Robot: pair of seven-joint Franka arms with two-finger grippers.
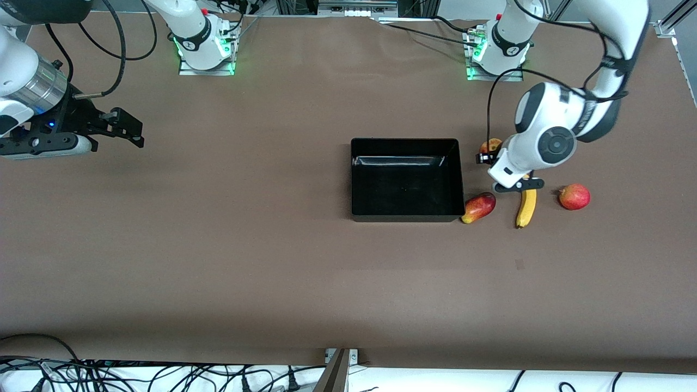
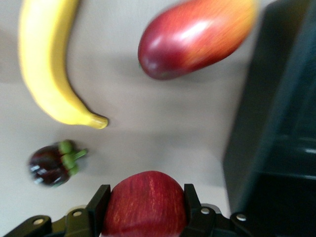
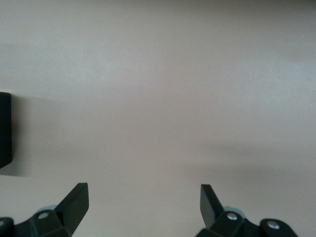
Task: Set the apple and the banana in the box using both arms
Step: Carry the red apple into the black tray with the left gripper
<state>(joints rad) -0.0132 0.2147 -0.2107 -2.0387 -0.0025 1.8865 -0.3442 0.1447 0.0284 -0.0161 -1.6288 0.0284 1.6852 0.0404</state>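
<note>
My left gripper (image 1: 488, 154) is shut on the apple (image 1: 491, 145), beside the box's corner at the left arm's end of the table. In the left wrist view the fingers (image 2: 98, 205) press both sides of the red apple (image 2: 143, 205). The yellow banana (image 1: 526, 207) lies on the table nearer the front camera than the apple; it also shows in the left wrist view (image 2: 44, 64). The black box (image 1: 405, 215) stands open and empty mid-table, and its wall shows in the left wrist view (image 2: 276, 123). My right gripper (image 1: 137, 135) is open and empty, waiting over the right arm's end of the table (image 3: 143, 197).
A red-and-yellow mango-like fruit (image 1: 479, 207) lies against the box's corner nearest the camera (image 2: 197, 37). A red-pink round fruit (image 1: 574, 196) sits beside the banana, toward the left arm's end. A small dark purple fruit with a green cap (image 2: 52, 163) lies near the banana's tip.
</note>
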